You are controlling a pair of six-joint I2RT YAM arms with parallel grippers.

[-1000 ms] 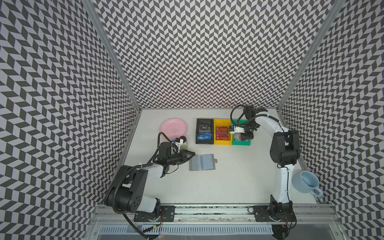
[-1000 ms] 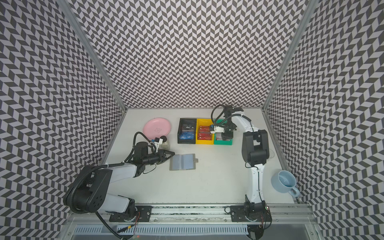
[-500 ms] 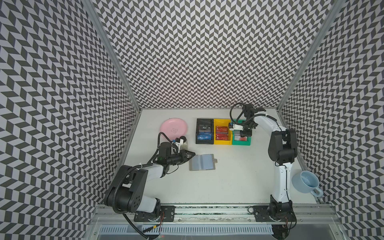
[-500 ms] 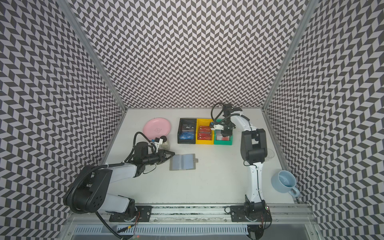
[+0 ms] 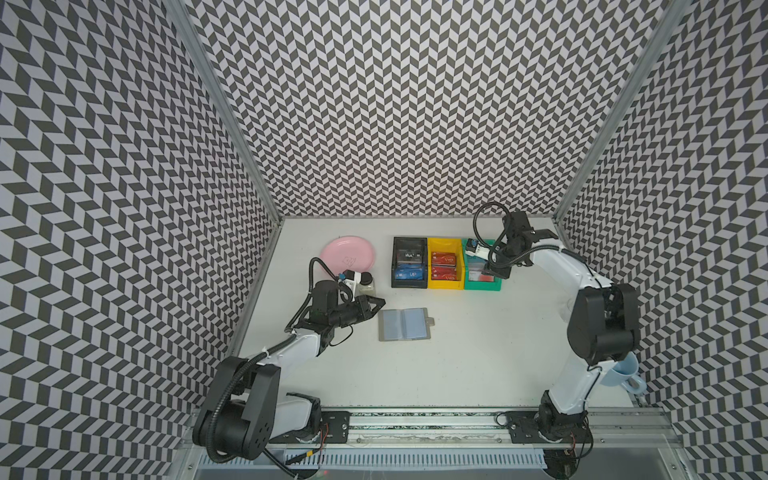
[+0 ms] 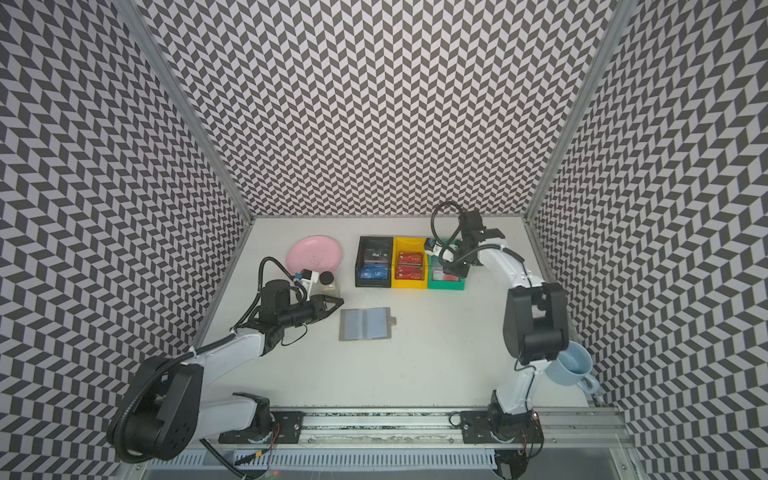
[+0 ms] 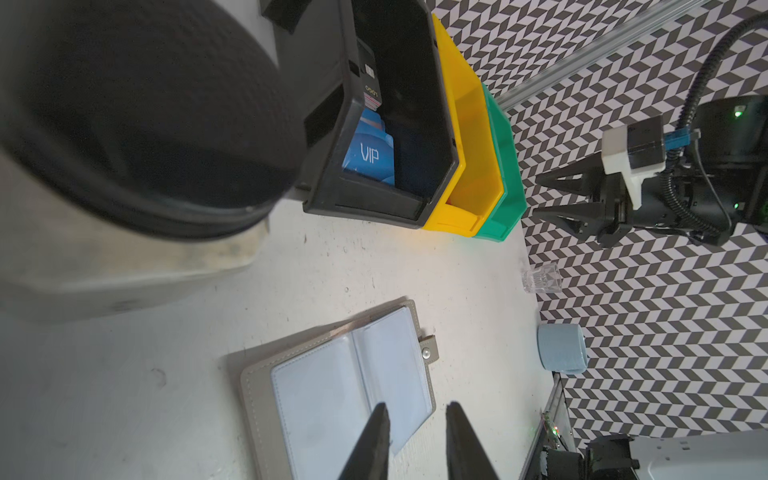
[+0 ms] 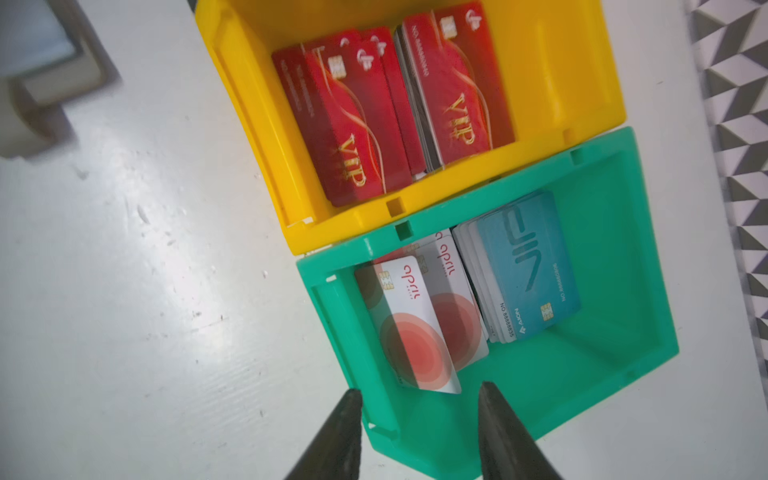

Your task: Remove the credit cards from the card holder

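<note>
Card holder [image 5: 405,325] lies open on the desk [image 5: 478,353]. The cards [image 8: 411,332], likely light, stiff and slick, sit in bins [image 8: 602,361], best pinched by an edge. Left jaws stand slightly parted, right jaws wider, both empty.

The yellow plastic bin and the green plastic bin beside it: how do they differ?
The yellow plastic bin holds only red cards; the green plastic bin holds whitish red-circle cards and light-blue cards. The open right pincer hovers at the green bin, not the yellow one. Both are open-topped, side by side.
</note>
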